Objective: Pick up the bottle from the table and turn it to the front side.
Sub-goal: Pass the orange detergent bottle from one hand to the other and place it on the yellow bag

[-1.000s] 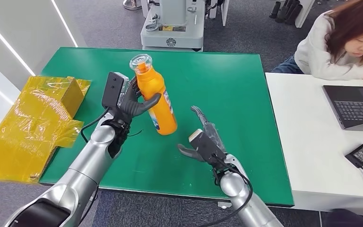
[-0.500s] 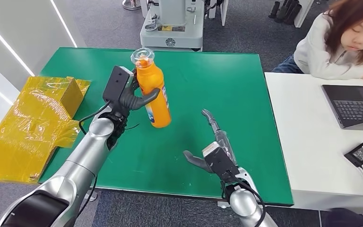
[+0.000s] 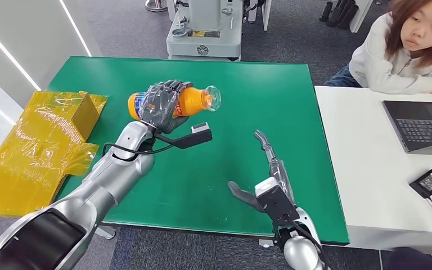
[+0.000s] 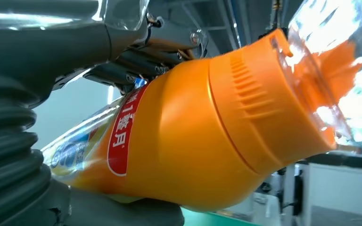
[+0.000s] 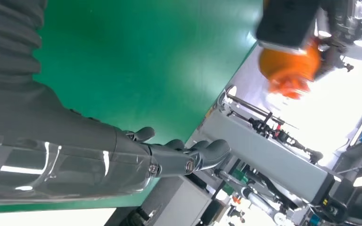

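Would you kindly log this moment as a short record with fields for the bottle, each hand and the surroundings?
bottle: orange plastic bottle with clear cap, lying sideways in the air, cap toward the robot's right
left hand: left hand grips the bottle's body above the green table
right hand: right hand holds nothing, fingers apart, over the table
surroundings: yellow wrapped packages, seated person, laptop

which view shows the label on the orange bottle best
Left wrist view: the bottle is close, its red label readable. Head view shows the whole bottle, lying sideways in the left hand, label mostly covered. Right wrist view shows a blurred orange end.
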{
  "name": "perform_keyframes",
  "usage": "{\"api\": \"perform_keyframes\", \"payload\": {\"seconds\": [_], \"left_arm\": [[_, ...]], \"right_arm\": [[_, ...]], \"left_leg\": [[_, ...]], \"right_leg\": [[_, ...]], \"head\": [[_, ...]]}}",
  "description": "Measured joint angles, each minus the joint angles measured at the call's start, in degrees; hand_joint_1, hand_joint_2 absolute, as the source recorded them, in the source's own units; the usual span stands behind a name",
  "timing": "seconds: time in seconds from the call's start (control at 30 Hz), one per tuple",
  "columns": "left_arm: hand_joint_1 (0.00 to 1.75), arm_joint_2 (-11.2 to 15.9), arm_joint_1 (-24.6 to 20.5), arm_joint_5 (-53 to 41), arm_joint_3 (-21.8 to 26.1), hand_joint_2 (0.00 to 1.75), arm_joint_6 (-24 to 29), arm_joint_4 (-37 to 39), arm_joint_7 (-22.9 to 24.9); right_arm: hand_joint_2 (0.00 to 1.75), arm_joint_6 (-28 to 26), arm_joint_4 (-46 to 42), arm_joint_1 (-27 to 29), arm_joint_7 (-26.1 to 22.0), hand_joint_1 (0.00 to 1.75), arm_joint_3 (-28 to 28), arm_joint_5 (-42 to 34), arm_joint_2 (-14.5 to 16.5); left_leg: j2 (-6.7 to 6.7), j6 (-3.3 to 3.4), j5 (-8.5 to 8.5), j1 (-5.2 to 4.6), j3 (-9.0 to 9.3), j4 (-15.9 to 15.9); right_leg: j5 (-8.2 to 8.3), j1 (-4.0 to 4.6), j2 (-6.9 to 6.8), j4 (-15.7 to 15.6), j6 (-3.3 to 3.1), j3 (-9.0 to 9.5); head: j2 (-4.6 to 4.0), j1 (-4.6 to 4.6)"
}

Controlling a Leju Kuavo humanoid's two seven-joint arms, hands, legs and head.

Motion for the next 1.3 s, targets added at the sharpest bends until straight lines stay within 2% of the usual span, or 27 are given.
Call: {"api": "perform_keyframes", "payload": {"seconds": [0.17, 0.47, 0.6, 0.73, 0.93, 1.3], "left_arm": [[1.75, 1.4, 0.0, -9.7, -2.3, 1.75, 0.0, 4.1, 6.6], [1.75, 7.0, 1.1, -19.9, -3.4, 1.75, -3.3, 8.4, 17.8], [1.75, 8.7, 1.8, -22.6, -4.0, 1.75, -4.9, 9.5, 20.1], [1.75, 10.4, 2.0, -27.0, -5.1, 1.75, -8.9, 10.4, 23.6], [1.75, 13.2, 2.6, -29.2, -5.9, 1.75, -10.1, 11.4, 25.4], [1.75, 15.7, 3.5, -29.7, -6.0, 1.75, -14.9, 12.5, 28.1]], "right_arm": [[1.75, 0.9, -1.1, 1.9, -0.7, 0.00, -0.8, 0.3, 0.0], [1.75, 2.1, -1.1, 3.0, -2.1, 0.00, -0.9, 0.3, 0.0], [1.75, 2.3, -0.9, 3.0, -2.1, 0.00, -0.9, 0.3, 0.2], [1.75, 2.9, -0.9, 3.9, -2.2, 0.00, -0.9, 0.2, 0.4], [1.75, 3.6, -0.9, 5.4, -2.4, 0.00, -0.9, -0.8, 0.9], [1.75, 5.8, -0.9, 5.9, -1.4, 0.00, -1.1, -3.4, 1.9]], "left_leg": [[0.05, 0.00, 0.00, 0.01, 0.00, 0.0], [0.12, -0.01, 0.01, 0.02, 0.01, -0.1], [0.06, -0.05, 0.03, 0.02, -0.01, -0.1], [0.12, -0.05, 0.03, 0.01, -0.01, -0.1], [0.10, -0.05, 0.03, 0.03, -0.01, -0.1], [0.19, -0.05, 0.03, 0.02, 0.01, -0.1]], "right_leg": [[0.00, 0.01, 0.06, 0.0, -0.01, -0.02], [-0.01, 0.02, 0.10, 0.1, -0.02, -0.05], [-0.01, 0.02, 0.05, 0.1, -0.02, -0.04], [-0.01, 0.02, 0.12, 0.1, -0.02, -0.05], [-0.02, 0.02, 0.09, 0.1, -0.02, -0.06], [0.01, 0.03, 0.19, 0.1, -0.05, -0.07]], "head": [[0.00, 0.01], [0.00, 0.00], [0.00, 0.01], [0.00, 0.02], [0.00, 0.00], [0.00, 0.01]]}}
